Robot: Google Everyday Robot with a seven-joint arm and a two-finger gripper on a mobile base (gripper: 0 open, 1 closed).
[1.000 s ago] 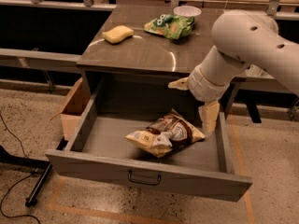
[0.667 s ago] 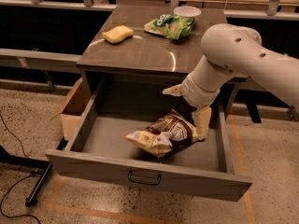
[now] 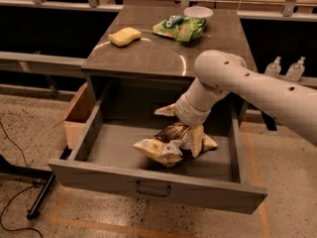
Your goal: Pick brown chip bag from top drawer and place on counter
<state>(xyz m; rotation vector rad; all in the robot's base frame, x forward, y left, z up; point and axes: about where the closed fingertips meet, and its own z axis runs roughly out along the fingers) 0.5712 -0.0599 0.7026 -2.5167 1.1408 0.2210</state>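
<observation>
The top drawer (image 3: 148,182) is pictured standing open, with the brown chip bag (image 3: 166,144) lying crumpled on its floor, right of centre, its pale yellow end turned toward the drawer's front. The gripper (image 3: 181,127) is lowered into the drawer over the bag, its fingers spread. One finger (image 3: 196,142) is laid across the bag's right part, hiding that stretch of foil, while the other is seen poking out to the left behind the bag. Whether the bag is touched by that far finger cannot be made out. The arm (image 3: 257,88) is cut off at the right edge. On the counter (image 3: 148,58), a yellow sponge (image 3: 125,36), a green chip bag (image 3: 179,28) and a white bowl (image 3: 198,12) are set. A cardboard box (image 3: 79,115) is partly hidden behind the drawer's left side.
</observation>
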